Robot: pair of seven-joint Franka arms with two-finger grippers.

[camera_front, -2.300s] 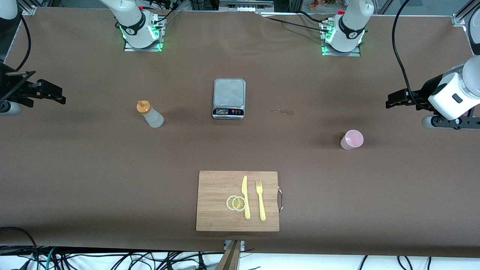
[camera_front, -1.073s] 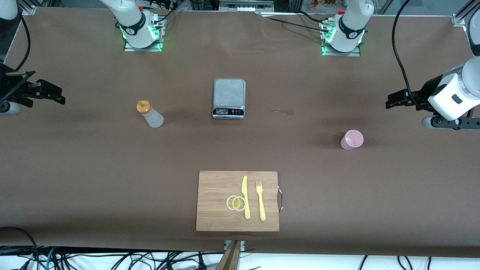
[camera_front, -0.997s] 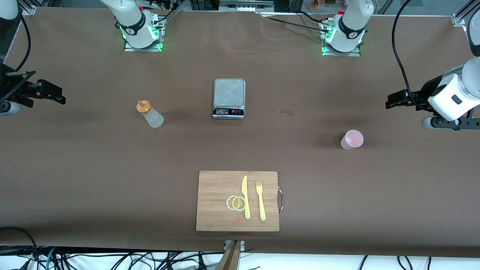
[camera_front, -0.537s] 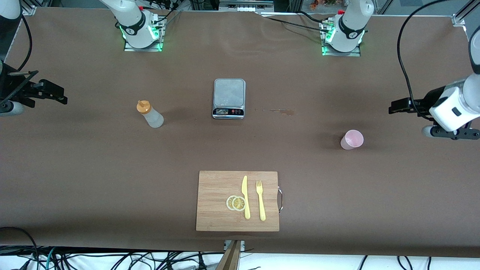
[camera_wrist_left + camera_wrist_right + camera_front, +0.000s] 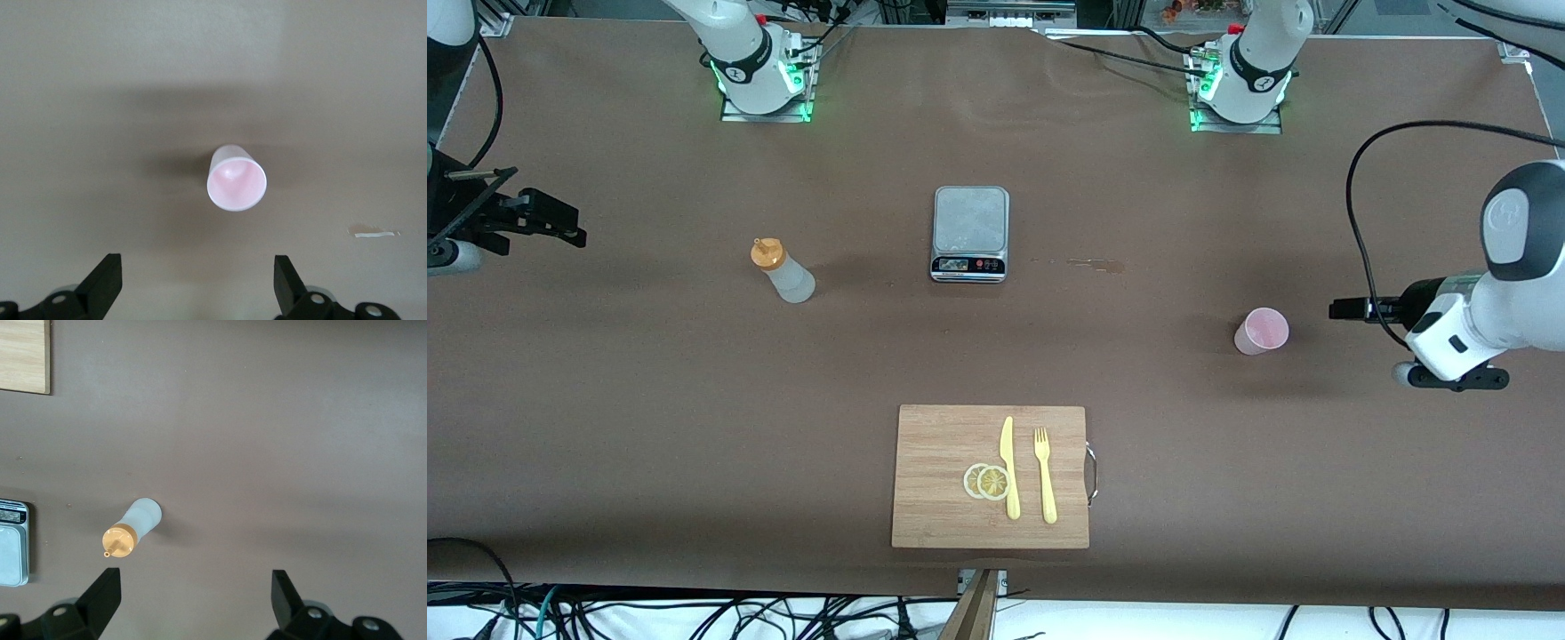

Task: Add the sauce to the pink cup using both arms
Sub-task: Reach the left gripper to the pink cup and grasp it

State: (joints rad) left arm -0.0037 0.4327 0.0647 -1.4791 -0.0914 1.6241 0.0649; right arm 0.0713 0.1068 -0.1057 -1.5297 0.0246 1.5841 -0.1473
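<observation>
The pink cup (image 5: 1261,331) stands upright on the brown table toward the left arm's end, and it looks empty in the left wrist view (image 5: 236,179). My left gripper (image 5: 1343,309) hangs over the table just beside the cup, apart from it and pointing at it, open (image 5: 196,267) with nothing between its fingers. The sauce bottle (image 5: 783,271), whitish with an orange nozzle cap, stands toward the right arm's end. My right gripper (image 5: 569,229) hovers over the table's end, well apart from the bottle (image 5: 133,527), open (image 5: 195,581) and empty.
A digital scale (image 5: 970,233) sits mid-table between bottle and cup. Nearer the front camera lies a wooden cutting board (image 5: 934,444) with a yellow knife (image 5: 1008,467), a fork (image 5: 1045,476) and lemon slices (image 5: 987,481). A small dried stain (image 5: 1094,263) marks the table beside the scale.
The left arm has swung down and inward, bringing its gripper level with the cup and closer to it. The right arm has barely shifted. Both grippers stay open.
</observation>
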